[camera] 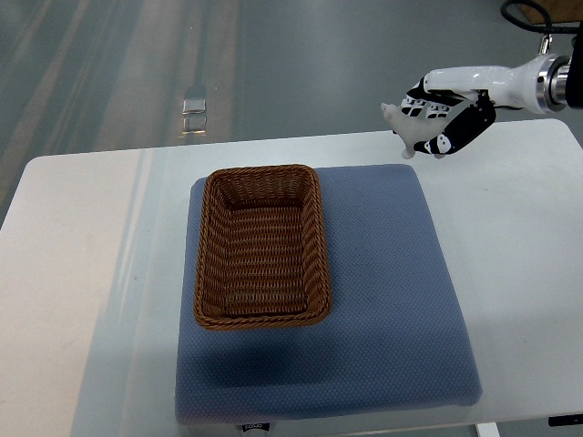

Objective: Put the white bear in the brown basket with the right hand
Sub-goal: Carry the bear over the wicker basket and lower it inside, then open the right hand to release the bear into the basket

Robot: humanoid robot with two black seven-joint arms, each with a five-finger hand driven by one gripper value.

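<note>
My right hand comes in from the upper right and hovers over the table's far edge, right of and beyond the basket. Its black-and-white fingers are curled around a small white bear, which sticks out to the left of the palm; most of the toy is visible between the fingers. The brown wicker basket is rectangular and lies on the left half of a blue mat, with nothing inside it. The left arm does not show.
The blue padded mat covers the middle of the white table. A grey floor lies beyond the table's far edge, with a small shiny object on it. A black cable hangs at the top right.
</note>
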